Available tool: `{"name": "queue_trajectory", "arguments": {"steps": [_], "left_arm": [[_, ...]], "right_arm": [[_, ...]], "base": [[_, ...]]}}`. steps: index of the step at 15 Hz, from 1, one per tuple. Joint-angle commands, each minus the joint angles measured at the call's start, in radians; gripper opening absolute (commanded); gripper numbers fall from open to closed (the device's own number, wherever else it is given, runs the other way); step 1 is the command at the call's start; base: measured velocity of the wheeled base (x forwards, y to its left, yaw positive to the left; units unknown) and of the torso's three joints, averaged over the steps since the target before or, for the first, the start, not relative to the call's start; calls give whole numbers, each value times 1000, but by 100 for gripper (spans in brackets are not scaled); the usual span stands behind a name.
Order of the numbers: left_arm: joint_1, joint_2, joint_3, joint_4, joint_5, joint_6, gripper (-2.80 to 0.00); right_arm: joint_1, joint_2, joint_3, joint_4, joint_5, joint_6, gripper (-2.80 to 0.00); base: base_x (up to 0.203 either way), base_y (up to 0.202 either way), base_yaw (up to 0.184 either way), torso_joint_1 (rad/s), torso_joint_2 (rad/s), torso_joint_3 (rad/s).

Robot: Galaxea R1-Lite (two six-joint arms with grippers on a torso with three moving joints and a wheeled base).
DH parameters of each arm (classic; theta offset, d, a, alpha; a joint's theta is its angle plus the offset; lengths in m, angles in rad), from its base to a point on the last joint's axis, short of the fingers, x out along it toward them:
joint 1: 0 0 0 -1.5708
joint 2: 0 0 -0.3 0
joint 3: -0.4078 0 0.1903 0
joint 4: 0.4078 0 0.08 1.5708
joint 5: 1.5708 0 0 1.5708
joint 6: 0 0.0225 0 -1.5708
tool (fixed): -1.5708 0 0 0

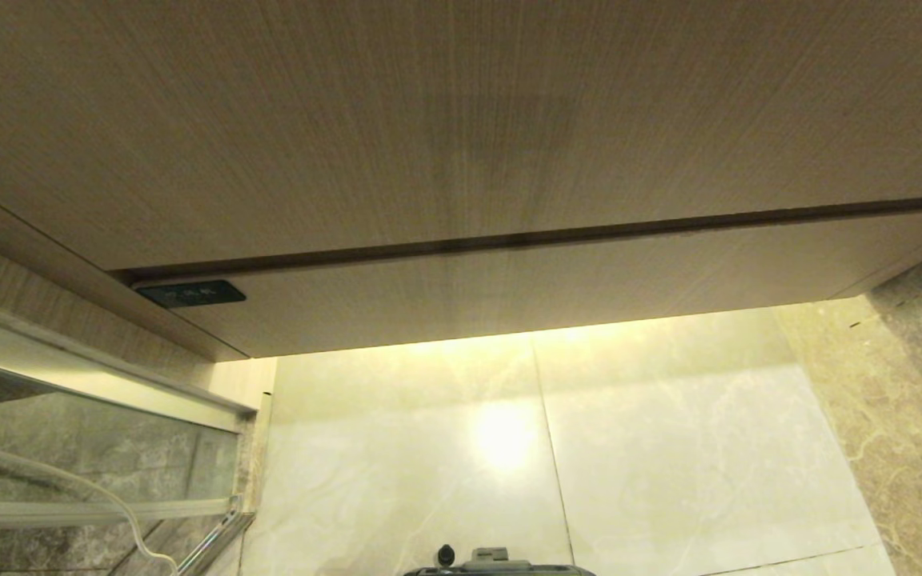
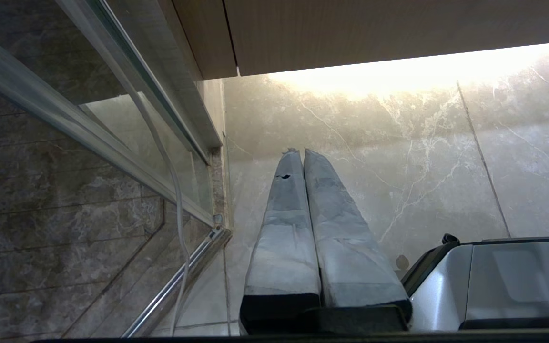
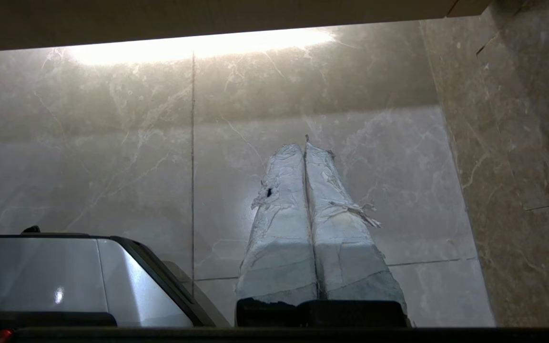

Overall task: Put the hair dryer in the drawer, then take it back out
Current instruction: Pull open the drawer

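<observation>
Both tools, left tool (image 2: 298, 151) and right tool (image 3: 303, 145), hang clenched, empty, below the drawer (image 1: 509, 280); no dryer visible, so reaching blind could bump it.

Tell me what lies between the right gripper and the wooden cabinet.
Only bare marble floor between right gripper and wooden cabinet, seen in the right wrist view.

Sits shut at the cabinet's lowest band as a wide, low drawer (image 1: 557, 280) front in light-brown wood grain, handleless, parted by a thin dark gap from the taller panel (image 1: 429, 120) above, overhanging the lit floor tiles (image 1: 669, 448).
</observation>
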Motion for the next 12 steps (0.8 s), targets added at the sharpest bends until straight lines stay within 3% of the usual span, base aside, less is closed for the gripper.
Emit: {"name": "queue_trajectory", "arguments": {"steps": [1,4,6,9,12], "left_arm": [[0,-1,-1,-1,0,0,-280],[0,0,1,-1,0,0,-280],[0,-1,0,0,0,0,-280],[0,0,0,-1,0,0,-280],[0,0,1,-1,0,0,-280]], "right_arm": [[0,0,0,-2,0,-4,-280],[0,0,1,-5,-2,-20,-280],[0,13,-84,5,25,-31,-280],[0,118,-424,161,65,-48,-280],[0,345,-856,495,108,-68,-280]], "base": [[0,0,0,0,0,0],[0,0,0,0,0,0],[0,0,0,0,0,0],[0,0,0,0,0,0],[0,0,0,0,0,0]]}}
